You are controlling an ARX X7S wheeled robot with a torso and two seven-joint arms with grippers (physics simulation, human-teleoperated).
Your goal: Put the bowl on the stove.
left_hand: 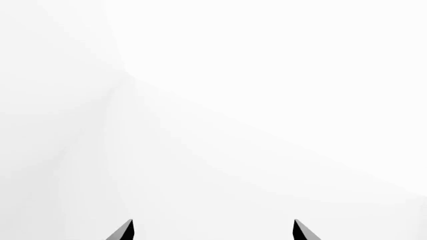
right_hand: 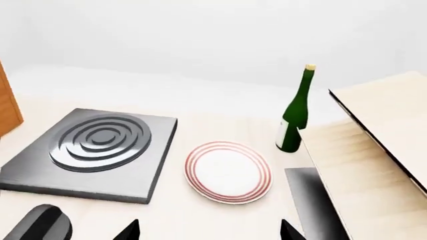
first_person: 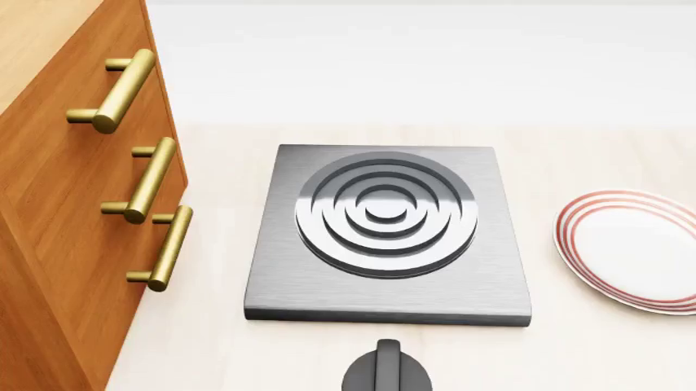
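While nothing but white is being shown past the left tool [left_hand: 212,231], parted and empty, the stove [first_person: 389,232] is lying bare in the head view. No bowl is being shown beside the plate [right_hand: 228,171]; the right tool [right_hand: 210,231], parted, must be sent searching.

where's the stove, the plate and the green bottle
stove [first_person: 285,281]: head view, bare slab left of and below the rings
plate [right_hand: 229,171]: right wrist view, white centre inside the red rings
green bottle [right_hand: 297,110]: right wrist view, upper body below the neck
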